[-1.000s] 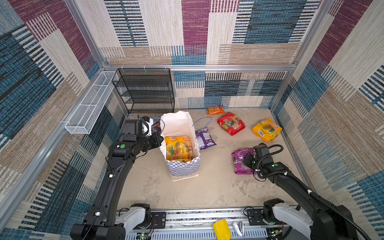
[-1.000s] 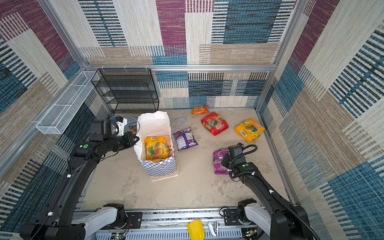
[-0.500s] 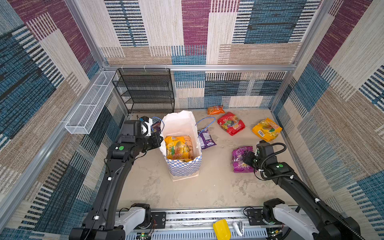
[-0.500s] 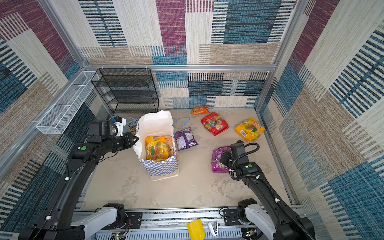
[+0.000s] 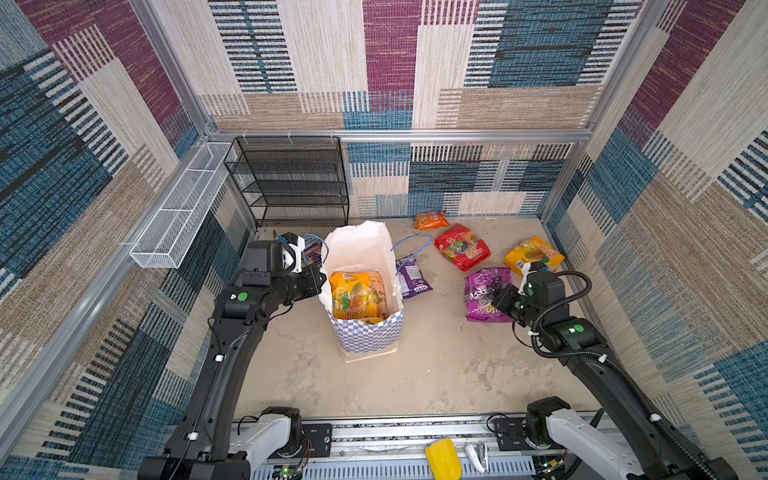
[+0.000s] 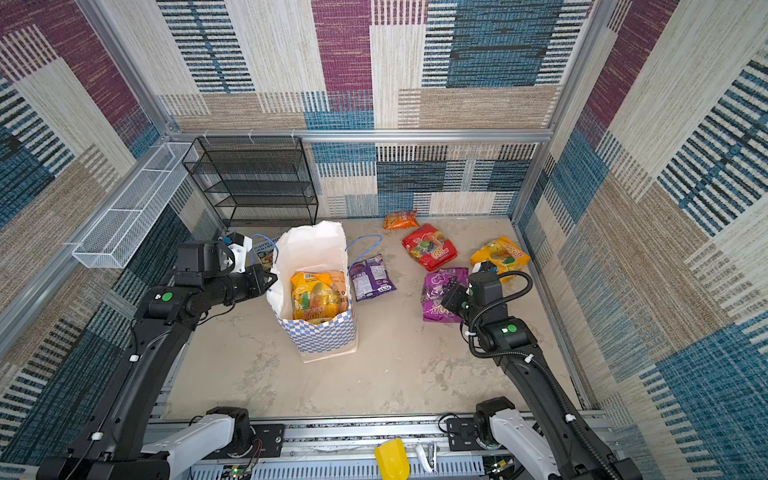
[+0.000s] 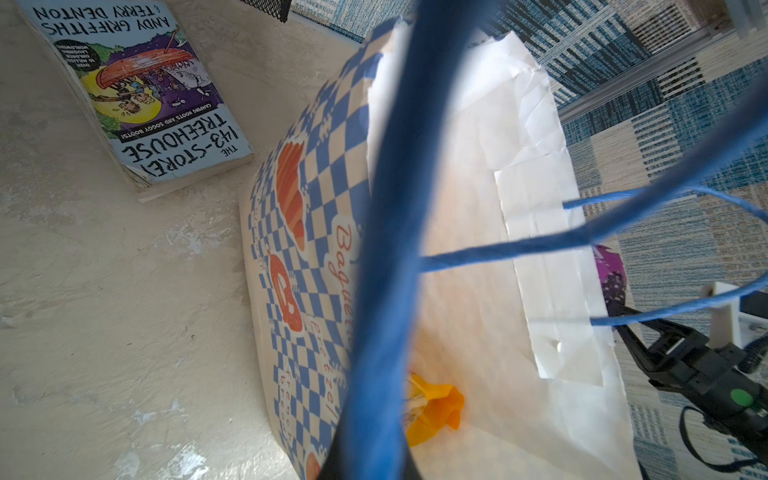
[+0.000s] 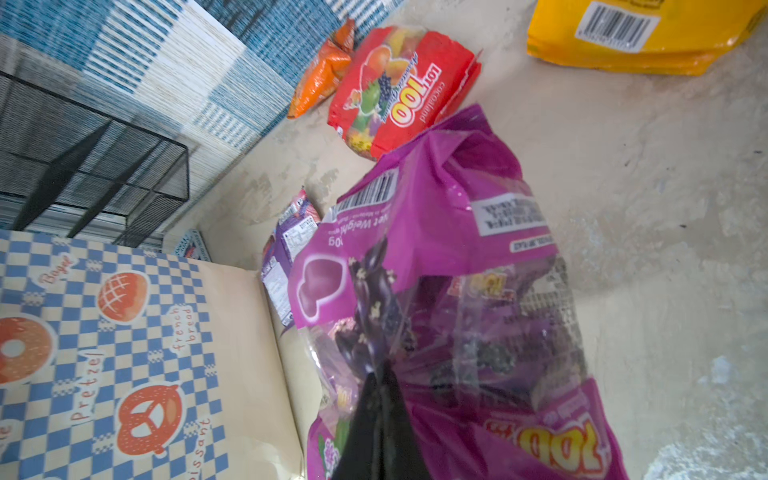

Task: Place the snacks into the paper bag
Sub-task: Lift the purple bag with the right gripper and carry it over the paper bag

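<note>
Right gripper (image 8: 376, 399) pinching large purple packet (image 5: 486, 291) near worktop's right edge; you cannot tell whether it hangs clear of worktop. Left gripper (image 5: 318, 277) pressed together on paper bag (image 5: 368, 336) at its left rim, seemingly on blue cord handle; bag upright mid-worktop. Your tally: one yellow packet (image 5: 355, 295) inside bag. Left for you: held purple one, small purple packet (image 5: 411, 276) just beside bag, red packet (image 5: 461, 247), yellow packet (image 5: 534, 255) by right edge, small orange packet (image 5: 431, 219) at far edge.

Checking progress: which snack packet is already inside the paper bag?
The yellow packet standing in the bag. The other yellow, red, orange, small purple and large purple packets are all outside it.
</note>
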Tool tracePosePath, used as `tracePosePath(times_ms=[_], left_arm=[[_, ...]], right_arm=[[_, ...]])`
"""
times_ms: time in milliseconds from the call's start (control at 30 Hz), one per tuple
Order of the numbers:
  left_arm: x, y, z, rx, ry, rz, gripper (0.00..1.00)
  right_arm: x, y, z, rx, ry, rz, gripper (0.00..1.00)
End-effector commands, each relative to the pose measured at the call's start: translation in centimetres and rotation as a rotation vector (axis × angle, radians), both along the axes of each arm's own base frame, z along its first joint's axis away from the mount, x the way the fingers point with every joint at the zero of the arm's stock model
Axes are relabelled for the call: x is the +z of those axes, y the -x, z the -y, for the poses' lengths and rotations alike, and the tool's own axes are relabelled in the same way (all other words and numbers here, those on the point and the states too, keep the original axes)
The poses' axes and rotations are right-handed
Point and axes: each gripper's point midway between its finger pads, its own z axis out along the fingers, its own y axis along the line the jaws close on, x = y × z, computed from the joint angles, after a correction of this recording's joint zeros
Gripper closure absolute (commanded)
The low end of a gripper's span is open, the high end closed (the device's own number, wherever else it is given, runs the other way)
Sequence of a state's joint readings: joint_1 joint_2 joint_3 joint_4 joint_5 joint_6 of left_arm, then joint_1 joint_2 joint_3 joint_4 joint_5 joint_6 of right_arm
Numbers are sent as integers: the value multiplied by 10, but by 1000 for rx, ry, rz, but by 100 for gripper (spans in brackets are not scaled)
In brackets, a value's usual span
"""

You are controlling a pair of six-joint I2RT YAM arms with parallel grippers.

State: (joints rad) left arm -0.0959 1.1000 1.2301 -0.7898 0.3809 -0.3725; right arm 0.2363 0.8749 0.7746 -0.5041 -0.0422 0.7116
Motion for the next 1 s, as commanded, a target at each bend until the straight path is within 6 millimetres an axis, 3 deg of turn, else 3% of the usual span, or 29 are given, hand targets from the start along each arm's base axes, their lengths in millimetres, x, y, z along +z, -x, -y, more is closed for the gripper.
tracePosePath(times_ms=[0, 267, 467, 733, 867, 967], left_arm=[[13, -5, 9, -38, 45, 51, 100], [16, -3, 4, -14, 24, 74, 100], [17, -3, 8, -31, 48, 67, 100], [15, -3, 8, -29, 46, 64, 100], [13, -4, 9, -32, 50, 54, 100], [12, -5, 9, -33, 52, 50, 100]], right_arm=[[46, -17, -5, -10, -62, 155, 100], [114, -42, -20, 43, -79, 268, 100], [178, -64, -51, 97, -87, 369, 100], [264, -81, -129, 252, -96, 496, 100], [293, -79, -175, 345, -123, 542, 100], [302, -73, -212, 420, -146, 551, 100]])
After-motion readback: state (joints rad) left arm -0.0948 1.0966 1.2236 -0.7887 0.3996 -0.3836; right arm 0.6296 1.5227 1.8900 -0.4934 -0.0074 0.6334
